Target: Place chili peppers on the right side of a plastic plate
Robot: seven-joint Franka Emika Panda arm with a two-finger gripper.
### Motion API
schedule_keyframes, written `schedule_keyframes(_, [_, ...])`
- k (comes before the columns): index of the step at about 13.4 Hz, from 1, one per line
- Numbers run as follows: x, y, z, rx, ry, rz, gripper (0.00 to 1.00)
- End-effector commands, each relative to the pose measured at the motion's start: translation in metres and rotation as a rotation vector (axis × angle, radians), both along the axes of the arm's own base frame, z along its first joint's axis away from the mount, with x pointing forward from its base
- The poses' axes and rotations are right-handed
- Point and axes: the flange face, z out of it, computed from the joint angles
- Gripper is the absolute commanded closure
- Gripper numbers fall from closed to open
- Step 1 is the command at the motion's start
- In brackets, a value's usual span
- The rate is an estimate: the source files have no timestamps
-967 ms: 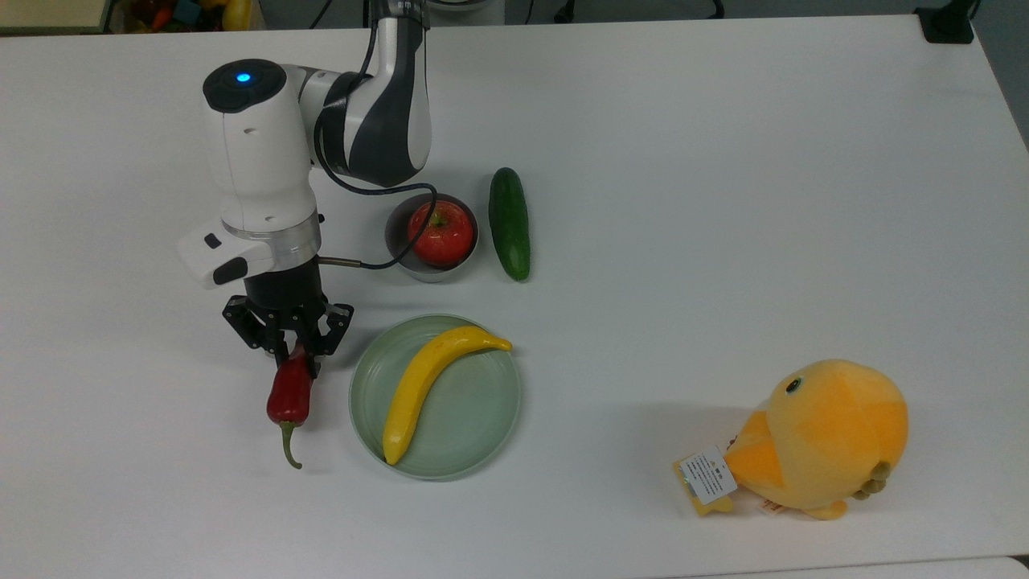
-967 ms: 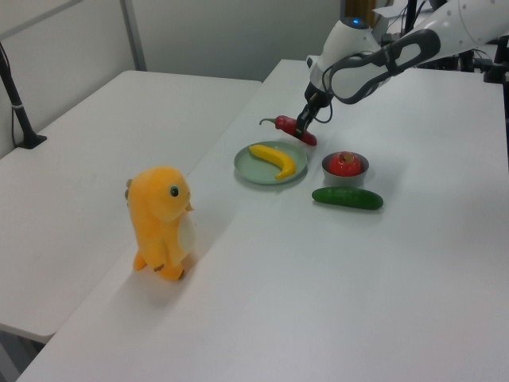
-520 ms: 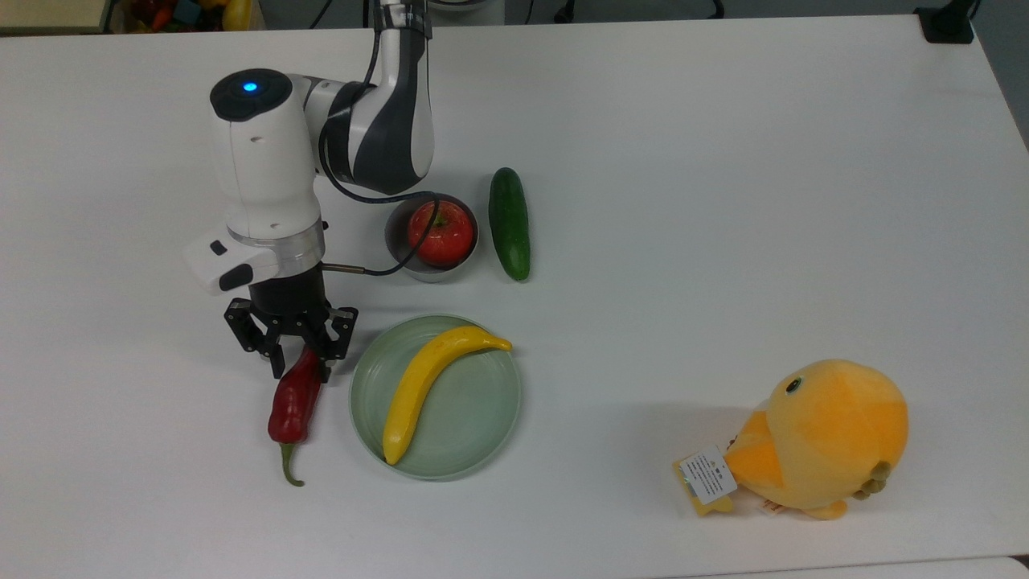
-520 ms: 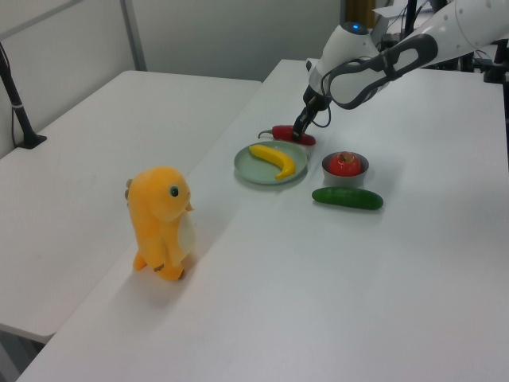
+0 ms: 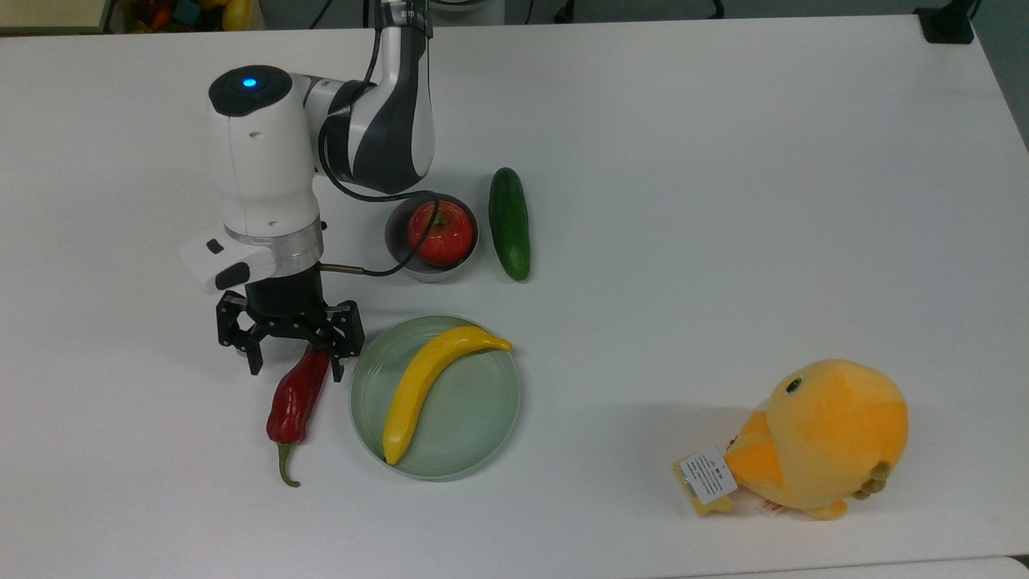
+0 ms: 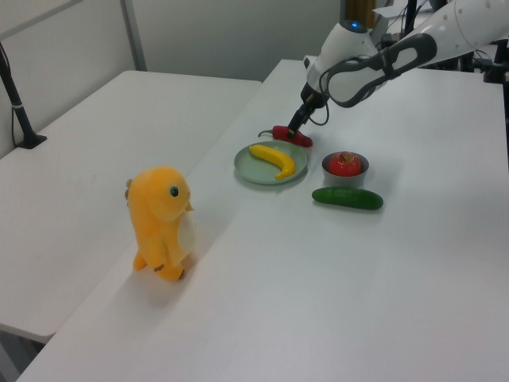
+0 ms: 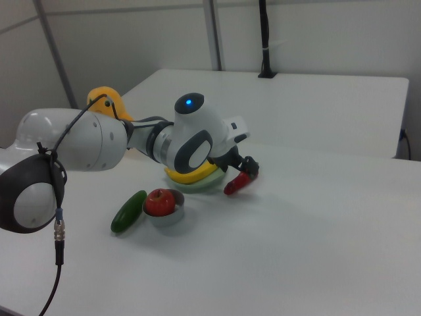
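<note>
Dark-red and glossy, the chili pepper (image 5: pixel 297 396) lies flat on the white table (image 5: pixel 723 201), just beside the plastic plate (image 5: pixel 474 418) on the top view's left, its green stem pointing toward the top view's bottom edge. One second ago it hung pinched in the gripper (image 5: pixel 293 366); half a second ago it had reached the table. The fingers have since spread wide and now straddle the chili's tapered end without gripping it. On the plate rests a yellow banana (image 5: pixel 426 378). Beyond it, a grey bowl (image 5: pixel 395 241) holds a red apple (image 5: pixel 440 233), with a cucumber (image 5: pixel 510 223) just beside. Well apart stands a yellow plush chick (image 5: pixel 828 434); its paper tag (image 5: pixel 706 476) carries print too small to read.
</note>
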Motion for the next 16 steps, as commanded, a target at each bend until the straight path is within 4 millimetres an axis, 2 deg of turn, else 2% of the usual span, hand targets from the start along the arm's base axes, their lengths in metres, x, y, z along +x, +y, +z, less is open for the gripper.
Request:
schedule_keyframes(1, [-0.007, -0.013, 0.062, 0.017, -0.081, -0.023, 0.0])
schedule_keyframes(2, [-0.013, -0.014, 0.083, 0.033, -0.069, -0.035, 0.0])
schedule_keyframes(4, [-0.032, -0.012, 0.14, 0.059, -0.02, -0.03, 0.0])
schedule_keyframes(6, [-0.052, -0.015, 0.186, 0.095, 0.017, -0.065, 0.0])
schedule_keyframes(7, [-0.066, -0.021, 0.209, 0.116, 0.042, -0.101, 0.0])
schedule_keyframes(8, [-0.088, -0.02, 0.24, 0.143, 0.091, -0.12, 0.0])
schedule_keyframes(9, [-0.104, -0.019, 0.259, 0.164, 0.128, -0.13, 0.0])
schedule_keyframes(13, [-0.18, -0.009, 0.323, 0.238, 0.295, -0.227, 0.0])
schedule_keyframes(16, [-0.209, 0.01, 0.347, 0.26, 0.354, -0.24, 0.0])
